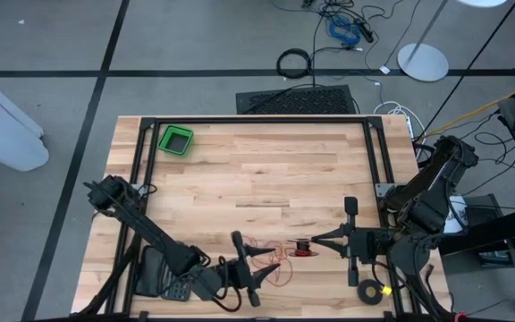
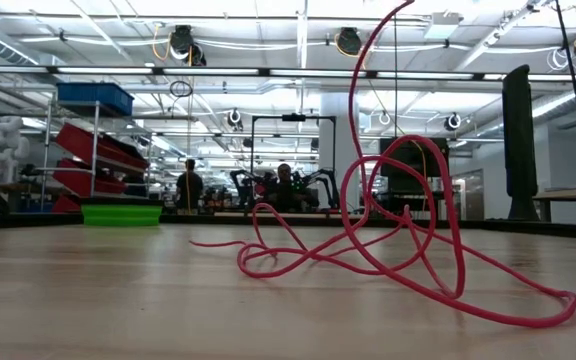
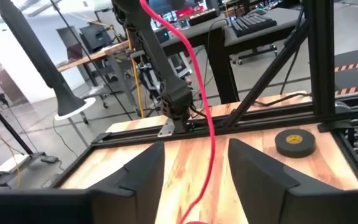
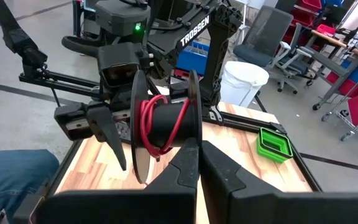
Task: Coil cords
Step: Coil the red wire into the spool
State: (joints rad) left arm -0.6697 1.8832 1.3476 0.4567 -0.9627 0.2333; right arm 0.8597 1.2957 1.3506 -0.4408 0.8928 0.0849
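Observation:
The cord is red; part of it is wound on a black spool (image 4: 166,124) and the loose part (image 1: 266,255) lies in loops on the wood near the table's front edge (image 2: 368,250). One strand (image 3: 207,118) rises from the loops to the spool. My right gripper (image 1: 316,241) is shut on the spool (image 1: 303,248). My left gripper (image 1: 244,266) stands open and level just left of the loops. The rising strand passes between its fingers (image 3: 194,168) without visibly touching them. My right gripper (image 4: 194,152) pinches the rim of one of the spool's flanges (image 4: 195,134) between its two fingers. The fingers come nearly level from the table's right side. The spool is lifted clear of the table, flanges upright, with the cord hanging slack from it.
A green bin (image 1: 175,139) stands at the table's far left corner. A flat black tape ring (image 1: 369,292) lies at the near right corner. Black frame rails (image 1: 257,121) run along the table's edges. Bare wood spreads across the middle and far side.

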